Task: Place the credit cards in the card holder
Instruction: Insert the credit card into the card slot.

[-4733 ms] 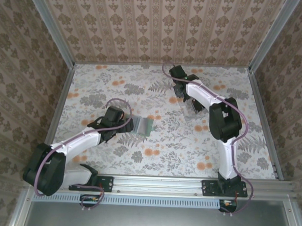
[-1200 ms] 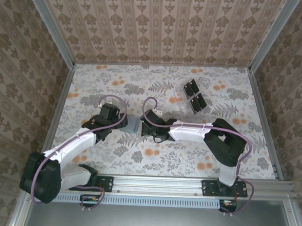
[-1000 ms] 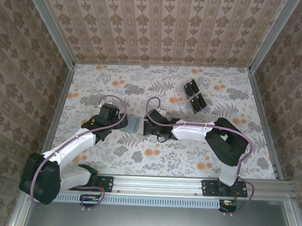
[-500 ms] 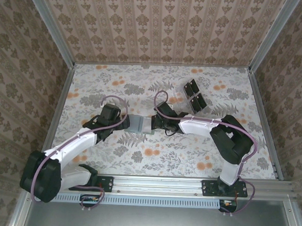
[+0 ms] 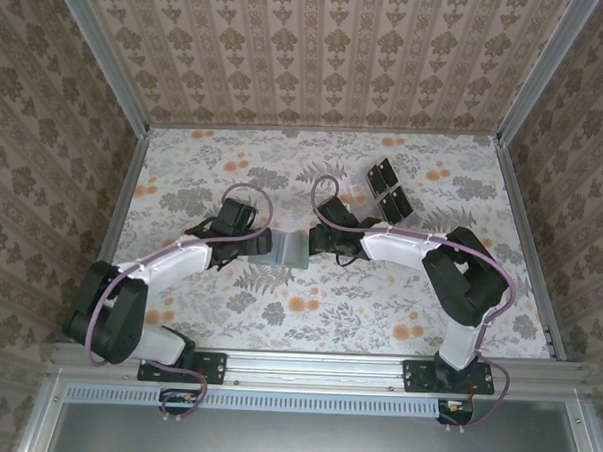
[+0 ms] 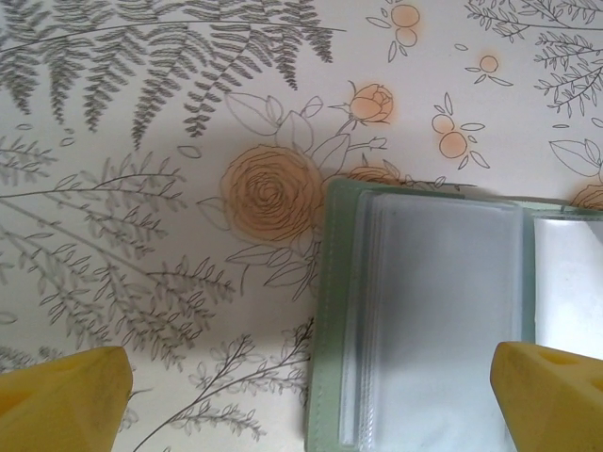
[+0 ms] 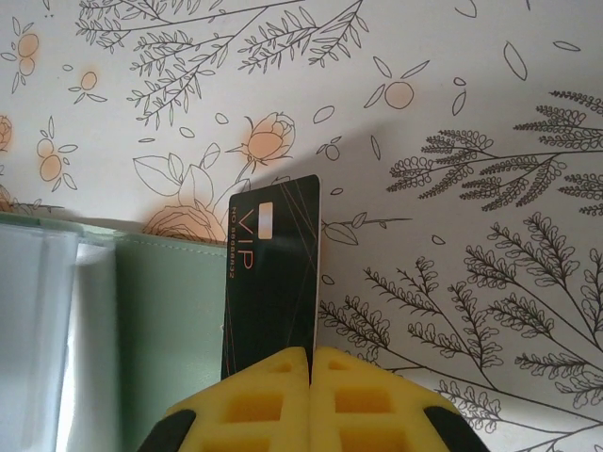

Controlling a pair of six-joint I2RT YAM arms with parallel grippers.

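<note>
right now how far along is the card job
Done: the card holder lies open, and its clear sleeves show no card in them. In hand: the right end effector is shut on one black VIP card at the holder's edge, and the left end effector is open above the holder. Left: slot that card in, then the other black cards farther back.

Floral tablecloth [image 5: 234, 173], damask-papered walls [image 5: 319, 57], metal rail [image 5: 315, 367] at near edge
</note>
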